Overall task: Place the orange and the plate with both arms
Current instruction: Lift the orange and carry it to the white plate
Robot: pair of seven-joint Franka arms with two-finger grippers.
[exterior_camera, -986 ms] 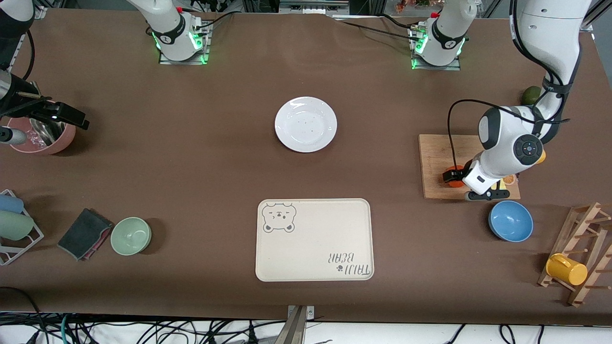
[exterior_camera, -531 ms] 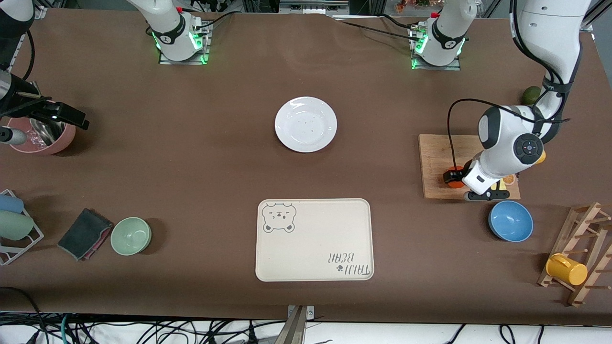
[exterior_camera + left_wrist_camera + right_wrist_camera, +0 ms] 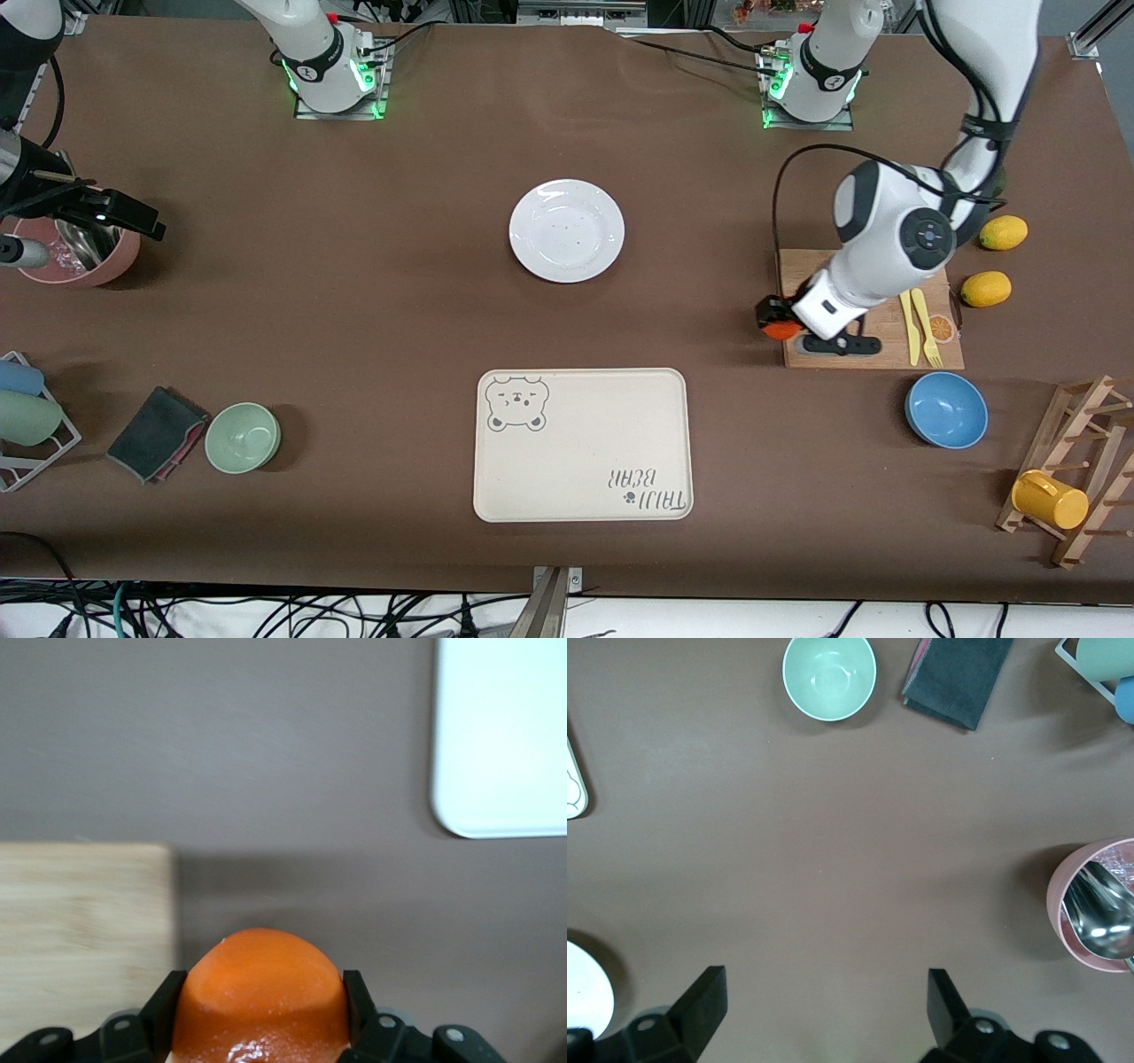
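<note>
Pinching the orange [image 3: 780, 330] between both fingers, the left gripper [image 3: 772, 321] hangs above the edge of the wooden cutting board [image 3: 802, 292] that faces the right arm's end of the table; the fruit is clear of the surface. The right gripper [image 3: 824, 1003] waits with fingers spread wide over bare table, near a pink container [image 3: 84, 251]. The white plate [image 3: 567, 230] rests mid-table, farther from the front camera than the cream bear tray [image 3: 582, 444].
</note>
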